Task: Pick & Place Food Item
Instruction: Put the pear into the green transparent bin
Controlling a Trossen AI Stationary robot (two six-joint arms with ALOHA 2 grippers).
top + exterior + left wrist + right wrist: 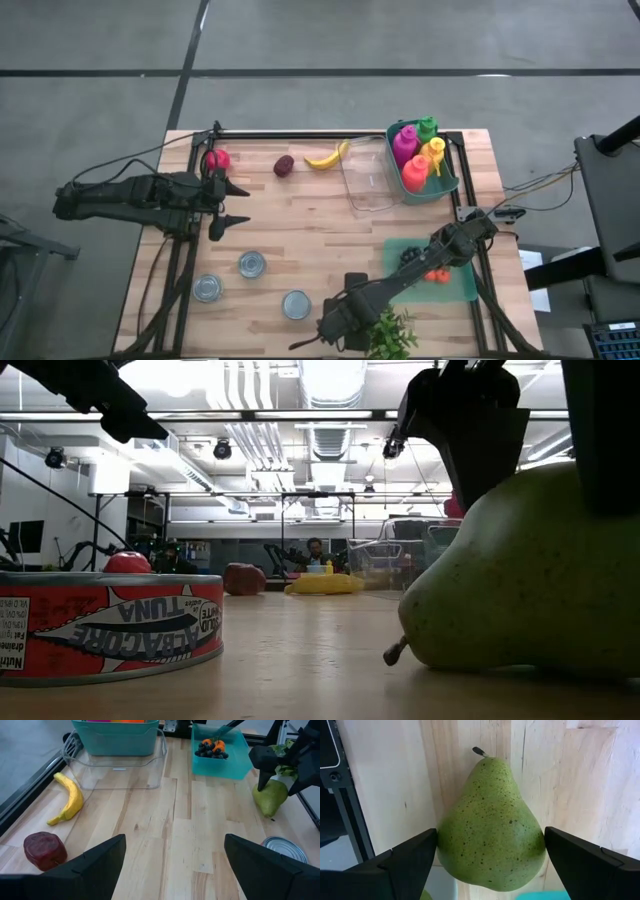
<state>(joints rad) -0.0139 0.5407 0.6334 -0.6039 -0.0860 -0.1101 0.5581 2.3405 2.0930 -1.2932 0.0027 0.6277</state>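
The right gripper [490, 855] stands over a green pear [491, 827] at the near edge of the table [330, 215], its two dark fingers [407, 860] spread wide on either side of the fruit's broad lower half; the pads sit just beside the skin, and whether they actually touch it cannot be told from the right wrist view. From above, the pear is almost wholly hidden under the right arm, and only a sprig of green leaves [392, 335] shows there, cut off by the picture's bottom edge. In the low view the pear [520, 585] lies on the wood with its stem pointing toward a tuna can [110, 625], and its right part is covered by a dark finger. The left gripper [232, 203] hovers open and empty over the table's left side, near a red apple [217, 158]. Further along the far side lie a dark red fruit [284, 165] and a banana [327, 157], beside a clear container [368, 180] whose walls are hard to make out against the wood. A teal bin [447, 185] holds bright bottles, and a teal tray [455, 290] is partly covered by the right arm. Three cans [252, 264] stand at the near left.
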